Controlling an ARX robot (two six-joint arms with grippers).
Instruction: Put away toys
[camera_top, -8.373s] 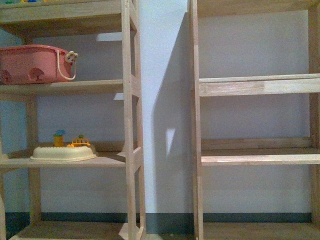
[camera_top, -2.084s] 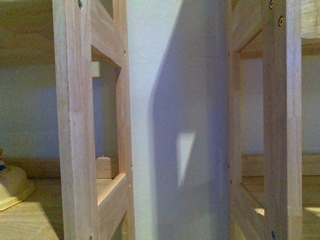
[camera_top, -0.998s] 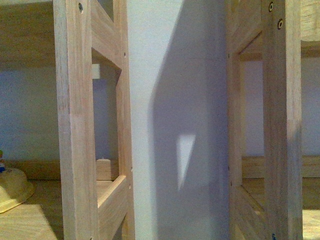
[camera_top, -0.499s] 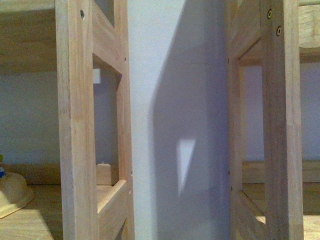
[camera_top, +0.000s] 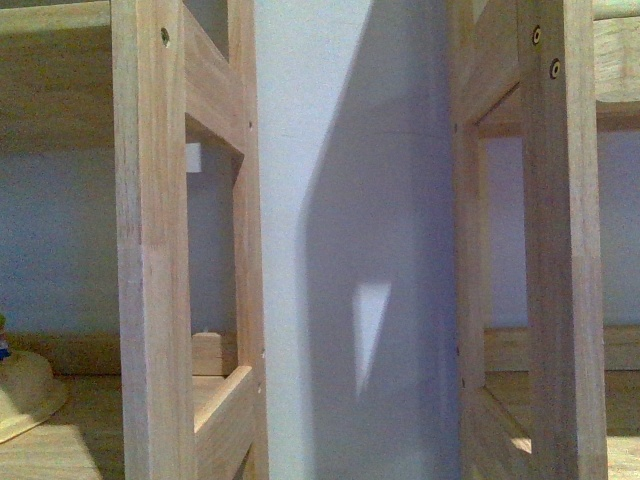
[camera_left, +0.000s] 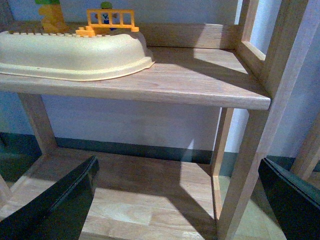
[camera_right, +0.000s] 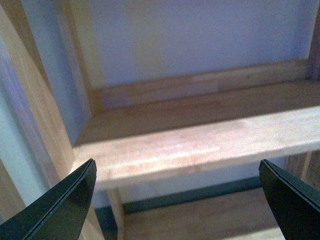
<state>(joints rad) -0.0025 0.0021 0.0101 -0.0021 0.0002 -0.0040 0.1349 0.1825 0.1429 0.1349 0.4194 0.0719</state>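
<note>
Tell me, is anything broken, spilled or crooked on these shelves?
No, nothing stands out. The cream tub sits flat on the wooden shelf, with small colourful toys upright on top of it. The other shelf shows nothing on it. Both grippers, left and right, are open and hold nothing.

In the front view, a cream plastic dome-shaped tray (camera_top: 22, 398) on the left wooden shelf (camera_top: 80, 440) is cut off by the left edge, so only its rim and one side show; a tiny scrap of colour just above it is too small to tell. Both pale wooden shelving uprights (camera_top: 150, 240) run past the top and bottom edges.

In the left wrist view the tray's near end runs out of frame, and the green and yellow block toy (camera_left: 50, 12) near the orange toy fence (camera_left: 110, 19) on it is cropped at the top. The right wrist view is a little blurred beyond the gripper fingers.
</note>
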